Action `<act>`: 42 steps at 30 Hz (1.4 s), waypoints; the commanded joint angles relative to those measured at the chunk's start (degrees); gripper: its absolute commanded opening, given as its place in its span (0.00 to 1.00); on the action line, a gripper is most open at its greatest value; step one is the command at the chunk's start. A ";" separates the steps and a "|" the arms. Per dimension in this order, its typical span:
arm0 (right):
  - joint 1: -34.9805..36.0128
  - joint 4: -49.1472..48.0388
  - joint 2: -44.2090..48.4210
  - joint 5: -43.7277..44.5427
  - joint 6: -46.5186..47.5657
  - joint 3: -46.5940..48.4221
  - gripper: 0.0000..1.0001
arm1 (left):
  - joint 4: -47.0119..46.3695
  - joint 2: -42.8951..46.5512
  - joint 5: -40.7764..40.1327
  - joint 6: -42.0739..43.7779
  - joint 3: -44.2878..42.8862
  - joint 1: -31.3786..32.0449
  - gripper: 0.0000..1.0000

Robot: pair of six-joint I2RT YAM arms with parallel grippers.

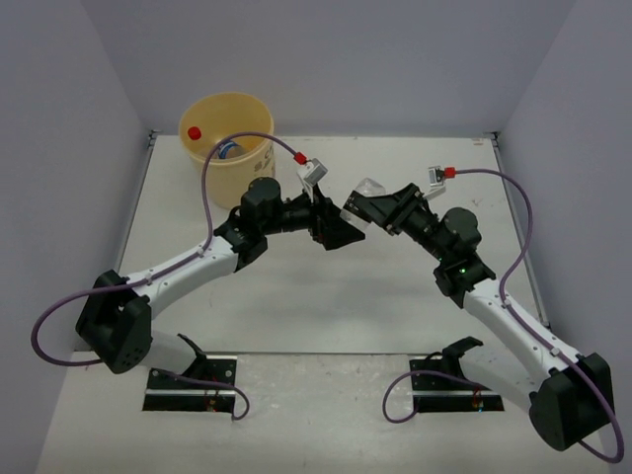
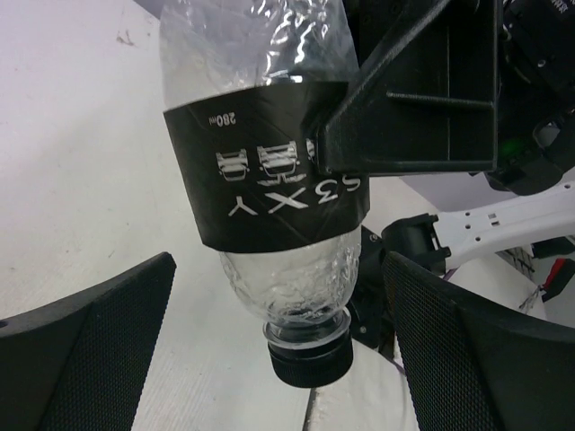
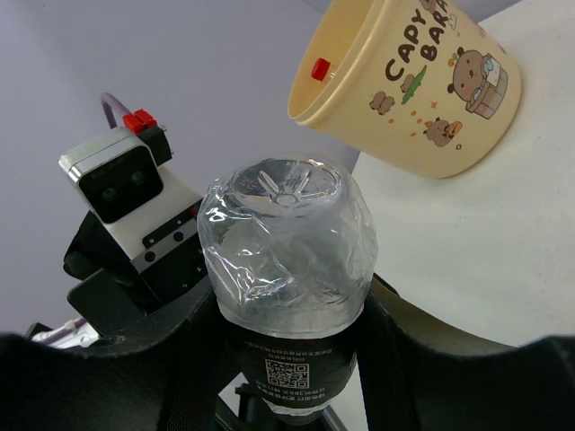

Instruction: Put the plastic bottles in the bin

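One grey-walled white table (image 1: 296, 306); right end effector (image 1: 360, 207) grips bottle (image 3: 287, 251), left end effector (image 2: 278, 269) gapes.

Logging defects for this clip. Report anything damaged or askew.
The black-label bottle is crumpled: its clear walls are dented above and below the label. The right gripper holds it by the label, with its cap end between the open fingers of the left gripper. Nothing looks spilled.
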State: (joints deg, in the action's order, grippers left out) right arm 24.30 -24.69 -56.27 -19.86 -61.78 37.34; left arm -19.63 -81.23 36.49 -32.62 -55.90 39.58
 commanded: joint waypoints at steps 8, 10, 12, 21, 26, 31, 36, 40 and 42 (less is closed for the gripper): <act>0.70 1.64 3.26 4.80 0.21 0.01 0.31 | -8.67 0.33 -0.10 -3.59 -1.54 2.07 0.09; 0.72 2.72 3.68 5.91 0.29 0.19 0.37 | -8.50 0.55 -0.42 -3.65 -1.47 2.08 0.00; 0.71 4.08 3.90 6.25 1.32 0.69 0.50 | -8.83 0.94 -0.85 -3.59 -0.91 2.08 0.00; 0.66 25.53 7.85 23.00 11.54 11.07 0.99 | -1.70 4.53 -9.47 0.59 -1.31 2.05 0.00; 0.58 30.83 13.85 39.01 16.57 12.58 0.99 | 7.12 5.73 -19.55 4.16 -4.58 1.91 0.00; 0.16 34.39 18.94 47.62 18.74 10.36 0.99 | 20.50 6.96 -33.99 6.66 -10.85 -1.56 0.00; -1.72 38.65 16.35 45.97 20.12 10.40 0.99 | 25.39 7.96 -38.05 7.02 -14.44 -13.66 0.00; -5.94 38.75 13.10 38.89 18.26 9.21 0.99 | 25.17 5.35 -43.74 10.18 -18.43 -19.12 0.00; -9.52 38.67 11.39 33.79 16.86 8.50 0.99 | 26.42 2.02 -43.53 11.12 -23.20 -22.29 0.00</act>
State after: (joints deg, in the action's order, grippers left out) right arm 19.70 12.43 -42.26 20.72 -43.58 47.13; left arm 5.17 -75.65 -2.10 -25.58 -71.02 21.10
